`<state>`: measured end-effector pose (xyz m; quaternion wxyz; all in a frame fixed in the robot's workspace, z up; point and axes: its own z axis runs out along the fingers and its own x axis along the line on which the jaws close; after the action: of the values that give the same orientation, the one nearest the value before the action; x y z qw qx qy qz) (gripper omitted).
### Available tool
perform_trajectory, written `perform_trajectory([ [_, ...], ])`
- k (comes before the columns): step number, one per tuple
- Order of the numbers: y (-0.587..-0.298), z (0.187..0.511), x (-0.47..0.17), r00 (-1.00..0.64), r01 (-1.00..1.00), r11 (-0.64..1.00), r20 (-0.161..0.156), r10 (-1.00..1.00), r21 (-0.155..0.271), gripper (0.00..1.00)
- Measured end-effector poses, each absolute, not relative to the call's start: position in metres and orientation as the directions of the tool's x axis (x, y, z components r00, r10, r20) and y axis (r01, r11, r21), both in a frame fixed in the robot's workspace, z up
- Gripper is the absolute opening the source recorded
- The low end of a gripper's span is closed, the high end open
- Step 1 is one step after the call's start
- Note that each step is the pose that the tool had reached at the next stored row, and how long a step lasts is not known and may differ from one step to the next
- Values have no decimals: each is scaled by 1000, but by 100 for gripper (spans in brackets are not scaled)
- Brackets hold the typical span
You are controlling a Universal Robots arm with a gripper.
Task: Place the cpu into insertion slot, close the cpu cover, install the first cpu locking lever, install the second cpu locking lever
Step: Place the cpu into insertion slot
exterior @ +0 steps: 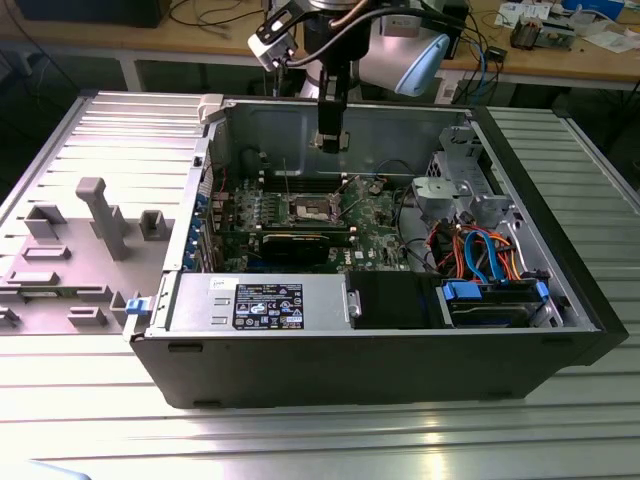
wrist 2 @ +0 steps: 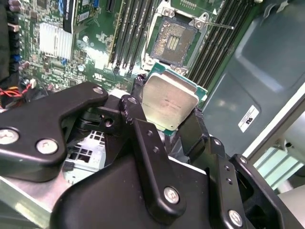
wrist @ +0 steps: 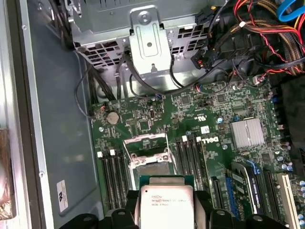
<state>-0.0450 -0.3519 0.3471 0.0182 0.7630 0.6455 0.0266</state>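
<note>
The open computer case [exterior: 330, 365] lies on its side on the ribbed metal worktop [exterior: 300, 440], with the power supply [exterior: 262, 302] along the edge closest to me. Past that is the green motherboard [exterior: 380, 212], and in the middle of it the insertion slot [exterior: 310, 208], its dark centre bare and nothing seated in it. The cpu cover [wrist: 145, 143] looks swung up and open on the slot's right side, though I can't be sure of its angle, and a thin locking lever [wrist 2: 217, 25] juts free beside the socket. Higher up, about level with the case's back rim, hangs the gripper [exterior: 330, 140]. Its black fingers [wrist 2: 136, 114] are closed most of the way onto two opposite edges of the cpu [wrist 2: 169, 98], holding it flat with the pale metal face up. Chip and socket are well apart: the slot lies below the fingers and a little forward of them, so I'd judge the chip not yet over it.
</note>
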Motion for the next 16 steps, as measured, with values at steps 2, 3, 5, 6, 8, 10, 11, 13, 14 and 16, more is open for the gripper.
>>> perform_trajectory([
  [2,-352,347,-45,162,985,-163,17,987,62,54],
  [3,-352,347,-45,162,985,-163,17,987,62,54],
  [5,-352,347,-45,162,985,-163,17,987,62,54],
  [6,-352,347,-45,162,985,-163,17,987,62,54],
  [8,-352,347,-45,162,985,-163,17,987,62,54],
  [10,-352,347,-45,162,985,-163,17,987,62,54],
  [11,-352,347,-45,162,985,-163,17,987,62,54],
  [13,-352,347,-45,162,985,-163,17,987,62,54],
  [14,-352,346,-45,162,985,-163,18,987,62,54],
  [16,-352,344,-45,162,985,-163,17,987,62,54],
])
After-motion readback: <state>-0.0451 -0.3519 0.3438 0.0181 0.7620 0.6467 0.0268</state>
